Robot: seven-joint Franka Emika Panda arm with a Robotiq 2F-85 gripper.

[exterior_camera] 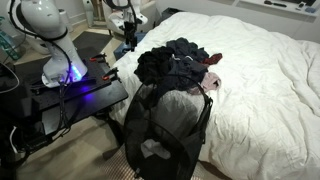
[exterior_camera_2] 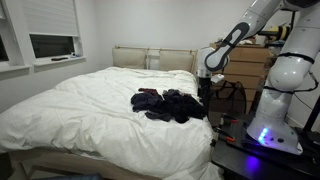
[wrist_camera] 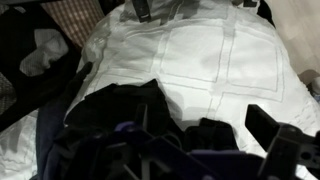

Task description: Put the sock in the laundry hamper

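Wrist view: broad white bedcover (wrist_camera: pixel 190 60) with stitched seams, dark cloth (wrist_camera: pixel 120 100) bunched against it. Probable sock (wrist_camera: pixel 44 55): 1 small pale crumpled piece on dark ground. Place relative to the hamper (exterior_camera: pixel 198 130) not clear from this view: inside it or just beside it, cannot tell.

In both exterior views: tool (exterior_camera: pixel 128 40) hanging in the air near the hamper, touching nothing visible. Fingers wide apart, not clamped on cloth. Pile of dark clothes (exterior_camera: pixel 178 62) on the white bed (exterior_camera: pixel 260 90) right behind the hamper, close to its rim. Pale laundry showing through the hamper's mesh wall.

Handling, as a judgement: light, limp and soft, nothing to break, hardly slippery; likely to drape, fold over and cling to neighbouring cloth. Best pinched at a raised fold in the middle of the bunch, deep enough to catch both layers, not at a thin cuff or toe edge. Then straight up, a check for garments dragged along, across to the hamper's open top, and release well inside the rim.
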